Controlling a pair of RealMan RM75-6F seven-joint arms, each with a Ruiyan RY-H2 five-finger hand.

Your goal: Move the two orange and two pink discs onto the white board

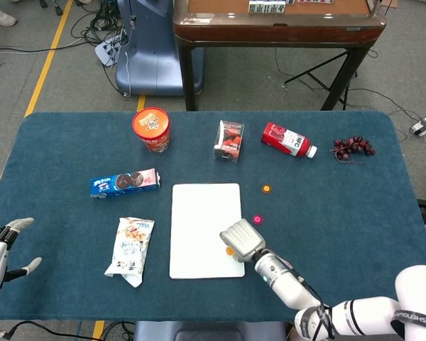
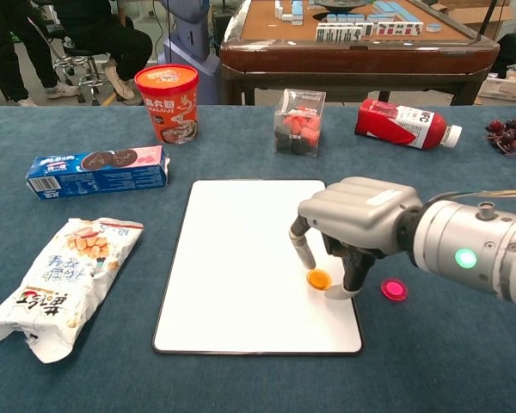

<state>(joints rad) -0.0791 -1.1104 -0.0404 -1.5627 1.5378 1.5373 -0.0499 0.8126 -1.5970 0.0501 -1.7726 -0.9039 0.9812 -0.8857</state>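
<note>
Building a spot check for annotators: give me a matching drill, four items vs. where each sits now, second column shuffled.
Items:
1. orange disc in the right hand
2. pink disc
3. cookie box
4. red bottle

Places:
A. far side, lying down
B. over the white board
C. left of the board
D. on the cloth, right of the board

Pairs: 1-B, 2-D, 3-C, 4-A

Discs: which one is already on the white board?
None yet: the orange disc in the right hand is still held over the white board; the other discs visible lie on cloth.
</note>
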